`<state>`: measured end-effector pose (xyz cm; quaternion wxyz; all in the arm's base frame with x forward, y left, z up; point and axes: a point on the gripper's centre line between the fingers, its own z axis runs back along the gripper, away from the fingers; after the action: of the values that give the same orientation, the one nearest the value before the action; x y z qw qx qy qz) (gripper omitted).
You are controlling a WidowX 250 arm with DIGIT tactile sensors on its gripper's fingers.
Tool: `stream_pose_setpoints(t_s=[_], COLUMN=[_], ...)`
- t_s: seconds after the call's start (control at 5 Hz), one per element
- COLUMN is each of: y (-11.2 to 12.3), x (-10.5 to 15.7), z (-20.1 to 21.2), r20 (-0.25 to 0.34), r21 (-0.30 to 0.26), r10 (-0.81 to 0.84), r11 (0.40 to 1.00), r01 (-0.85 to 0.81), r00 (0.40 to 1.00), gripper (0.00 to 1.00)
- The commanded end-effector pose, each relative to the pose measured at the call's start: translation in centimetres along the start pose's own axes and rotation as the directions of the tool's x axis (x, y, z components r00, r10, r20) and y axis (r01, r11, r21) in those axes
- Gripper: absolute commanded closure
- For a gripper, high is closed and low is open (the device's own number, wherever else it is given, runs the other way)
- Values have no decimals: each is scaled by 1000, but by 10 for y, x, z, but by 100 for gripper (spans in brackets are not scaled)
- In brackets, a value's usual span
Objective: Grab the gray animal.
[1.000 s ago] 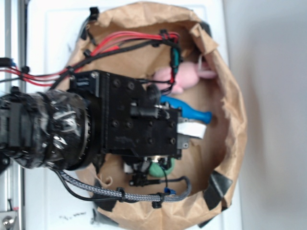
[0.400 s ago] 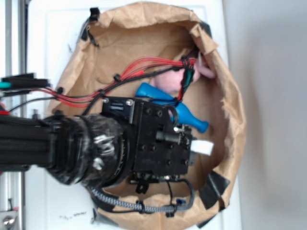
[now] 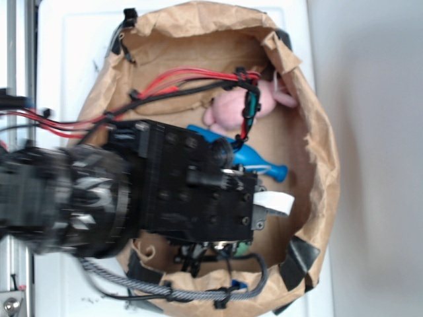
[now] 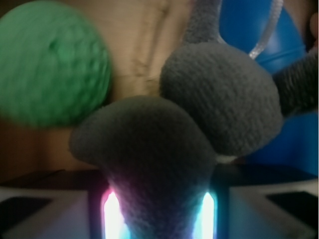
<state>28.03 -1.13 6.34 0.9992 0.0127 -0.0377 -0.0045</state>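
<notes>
The gray animal [image 4: 164, 149] is a dark-gray plush that fills the wrist view, its body wedged between two glowing pads. One round gray part [image 4: 219, 94] bulges toward the right, and a thin white cord [image 4: 266, 30] runs up from it. My gripper [image 4: 158, 216] is shut on the plush. In the exterior view the gripper [image 3: 264, 210] points down into the brown paper bag [image 3: 324, 152], and the black wrist hides the gray animal.
A blue bottle [image 3: 261, 162] lies beside the gripper, seen close behind the plush as a blue shape [image 4: 289, 45]. A green ball [image 4: 50, 64] rests to the left. A pink plush [image 3: 228, 109] sits at the bag's far side under red and black cables [image 3: 192, 82].
The arm has swung toward the bag's lower side over the last second and then shifted slightly back. The cables have shifted over the pink plush, which shows more fully now.
</notes>
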Motion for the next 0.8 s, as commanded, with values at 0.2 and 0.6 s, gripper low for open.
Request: stream_pose_setpoints(t_s=[0.2,0.6], y=[21,31], x=[-12,-6], z=[101,146], r20=[138,160], r21=[-97,-87], r10=[46,92], r11=[995,993], r01=[-33,-79], r00=[989,983], gripper=[100,100])
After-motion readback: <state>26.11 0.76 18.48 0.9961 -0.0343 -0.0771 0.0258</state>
